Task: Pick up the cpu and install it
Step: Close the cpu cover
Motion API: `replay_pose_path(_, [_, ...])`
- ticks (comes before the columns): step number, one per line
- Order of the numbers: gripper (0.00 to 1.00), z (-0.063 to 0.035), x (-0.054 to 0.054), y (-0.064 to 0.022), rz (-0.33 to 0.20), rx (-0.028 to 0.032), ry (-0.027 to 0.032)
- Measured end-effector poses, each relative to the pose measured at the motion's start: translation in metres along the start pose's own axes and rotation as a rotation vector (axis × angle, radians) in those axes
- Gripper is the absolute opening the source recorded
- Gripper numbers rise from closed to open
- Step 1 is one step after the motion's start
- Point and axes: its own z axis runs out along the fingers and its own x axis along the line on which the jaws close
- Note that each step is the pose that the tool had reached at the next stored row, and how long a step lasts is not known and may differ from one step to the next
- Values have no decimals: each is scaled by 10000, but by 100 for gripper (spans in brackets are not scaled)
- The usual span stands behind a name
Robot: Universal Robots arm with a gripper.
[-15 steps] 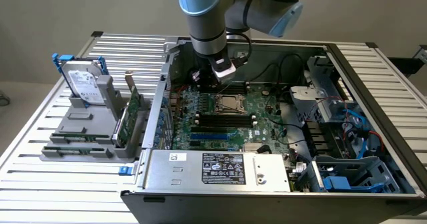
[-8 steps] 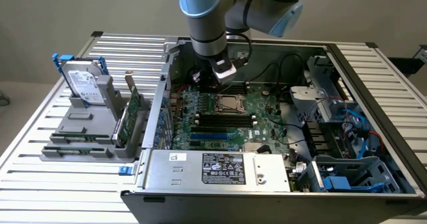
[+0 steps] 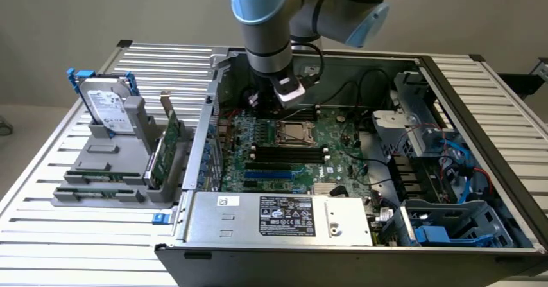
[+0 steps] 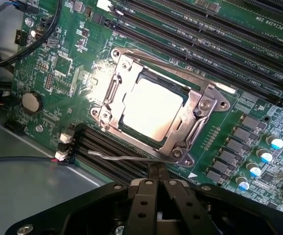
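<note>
The cpu (image 4: 152,108), a small square chip with a bright silvery top, lies flat inside the metal socket frame (image 4: 202,105) on the green motherboard (image 4: 58,63). In the exterior view the cpu (image 3: 296,134) sits in the middle of the board inside the opened computer case. My gripper (image 4: 157,172) is shut with nothing between its black fingers (image 4: 151,172). The tips hover just off one edge of the socket frame, apart from the chip. A thin wire lever (image 4: 117,157) lies beside the frame near the fingertips. In the exterior view my gripper (image 3: 287,99) hangs a little above and behind the socket.
A silver hard drive (image 3: 107,104) with blue handles stands in a grey holder at the exterior view's left, next to an upright card (image 3: 171,139). The power supply box (image 3: 283,216) fills the case's front. Black memory slots (image 4: 215,44), cables (image 3: 376,75) and drive cages (image 3: 428,139) surround the socket.
</note>
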Motion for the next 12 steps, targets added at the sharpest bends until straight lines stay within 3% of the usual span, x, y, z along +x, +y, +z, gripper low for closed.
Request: replay_pose_path(12, [11, 37, 41, 33, -237, 48, -2])
